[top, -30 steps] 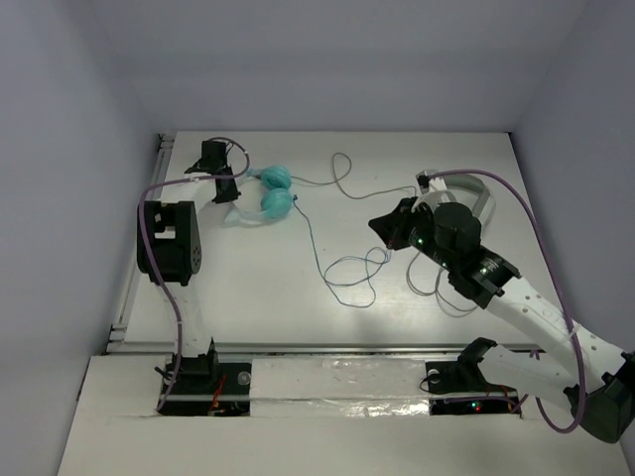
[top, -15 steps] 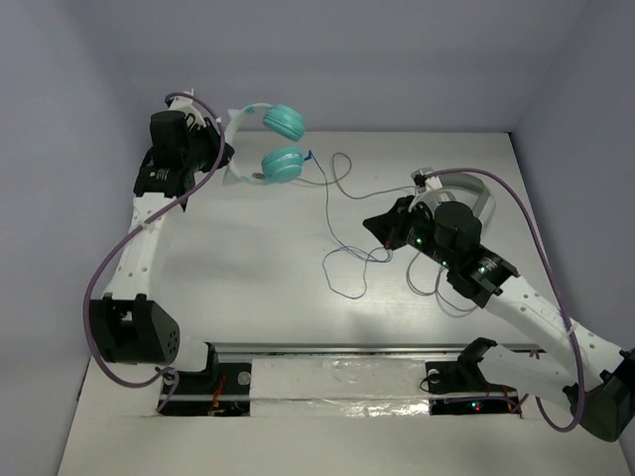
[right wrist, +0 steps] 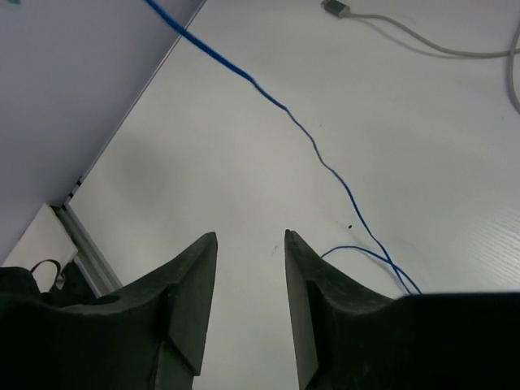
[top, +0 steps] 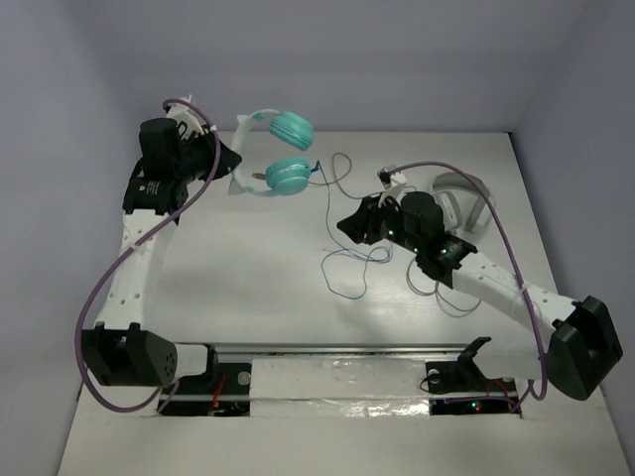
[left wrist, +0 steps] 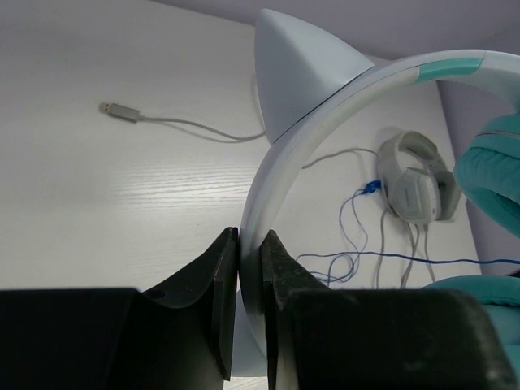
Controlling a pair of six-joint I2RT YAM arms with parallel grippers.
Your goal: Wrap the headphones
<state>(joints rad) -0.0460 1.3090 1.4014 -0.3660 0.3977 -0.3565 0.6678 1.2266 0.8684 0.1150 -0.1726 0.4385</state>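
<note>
The headphones point(top: 288, 177), with two teal ear cups and a white headband point(left wrist: 276, 162), hang in the air over the table's far left part. My left gripper point(top: 230, 162) is shut on that headband, which the left wrist view shows pinched between the fingertips of the left gripper point(left wrist: 249, 236). The thin dark blue cable point(top: 326, 223) drops from the lower cup to loose loops on the table. My right gripper point(top: 347, 226) hovers just right of that cable. In the right wrist view the right gripper point(right wrist: 250, 236) is open with nothing between its fingers, and the cable point(right wrist: 309, 146) runs past on the right.
Grey-white headphones point(top: 461, 198) lie at the back right, also seen in the left wrist view point(left wrist: 414, 179). Their pale cable point(top: 342, 174) loops across the middle and ends in a plug point(left wrist: 118, 110). A metal rail point(top: 327, 347) runs along the near edge.
The left arm has raised the headphones off the table and carried them slightly right. The right arm has swung left towards the blue cable, and its jaws have opened.
</note>
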